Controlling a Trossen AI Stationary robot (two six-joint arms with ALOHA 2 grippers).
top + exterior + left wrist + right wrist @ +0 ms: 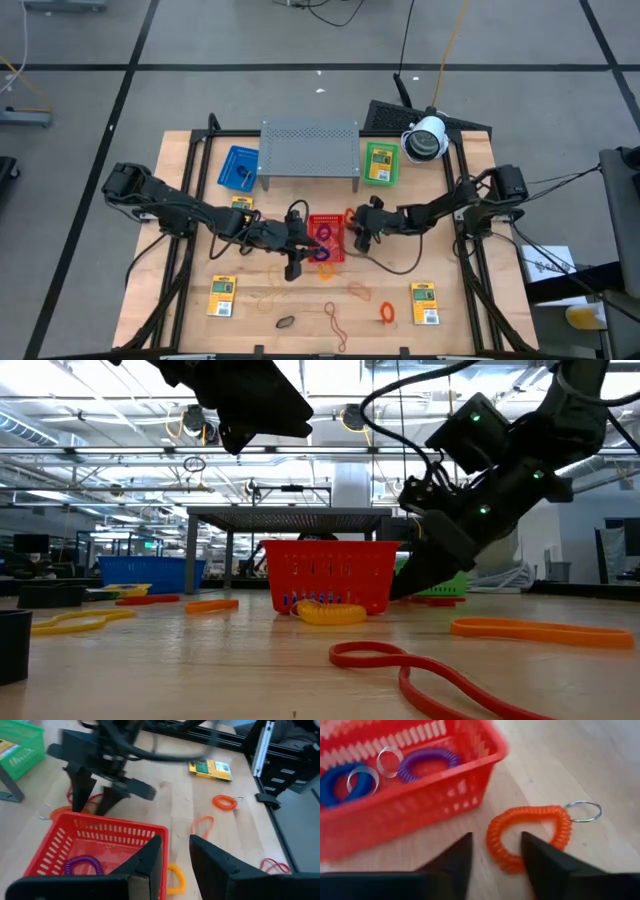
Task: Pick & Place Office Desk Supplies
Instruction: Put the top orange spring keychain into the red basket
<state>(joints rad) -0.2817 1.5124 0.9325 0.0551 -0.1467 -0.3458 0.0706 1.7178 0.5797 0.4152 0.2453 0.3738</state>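
Two arms over centre of table: both worked at the red basket; left gripper at its near-left corner, right gripper at its right side.
Key relation: orange coil loop lay on the wood just beside the basket's outer wall, directly ahead of the right gripper and partly between its fingertips; right arm clearly the nearer one.
Loop axis: long way ran across the gap of the fingers; steel key ring at the far end, pointing away from the basket.
Right gripper state: jaws part-open, straddling the near arc of the coil; not seen pinching it, nothing lifted.
Left gripper state: jaws part-open with a narrow gap, empty, hovering over the basket rim.
Already in basket: purple coil and blue coil, each with a ring.
Materials: coils springy ribbed plastic, likely to stretch if tugged; basket rigid slotted plastic; table pale wood.
Elsewhere: yellow-and-green packet flat near front right; thin bands scattered at front.
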